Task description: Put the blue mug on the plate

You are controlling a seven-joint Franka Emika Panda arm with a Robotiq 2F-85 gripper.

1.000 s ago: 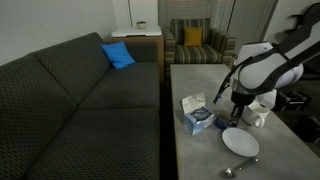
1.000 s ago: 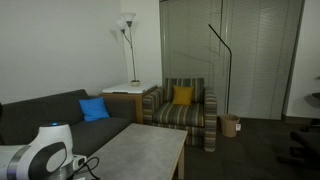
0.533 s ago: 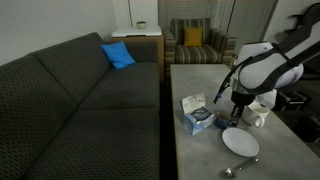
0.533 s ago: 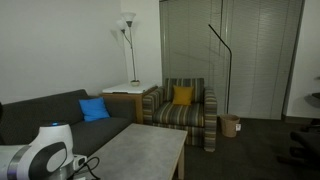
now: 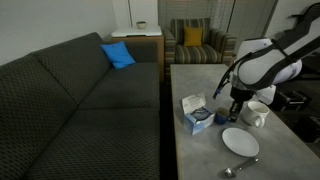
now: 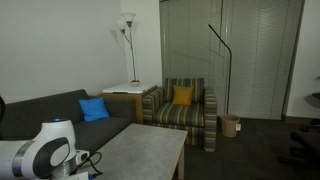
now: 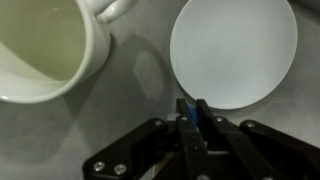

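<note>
My gripper [image 7: 192,112] is shut on a thin dark blue edge, the blue mug [image 7: 187,108]; most of the mug is hidden under the fingers. In the wrist view the white plate [image 7: 233,50] lies on the grey table just ahead of the fingertips, and the large white cup [image 7: 45,50] is at the upper left. In an exterior view the gripper [image 5: 234,112] hangs over the table between the white cup [image 5: 257,112] and the blue-and-white box, just behind the plate [image 5: 240,142]. The mug [image 5: 224,118] shows as a small dark shape at the fingers.
A blue-and-white box [image 5: 196,113] stands on the table beside the gripper. A spoon [image 5: 238,168] lies at the front edge near the plate. A dark sofa [image 5: 70,110] runs along the table. The arm's body [image 6: 45,160] fills the lower corner of an exterior view.
The arm has risen a little and shifted slightly away from the plate, with the gripper still shut. The plate, cup and box have not moved.
</note>
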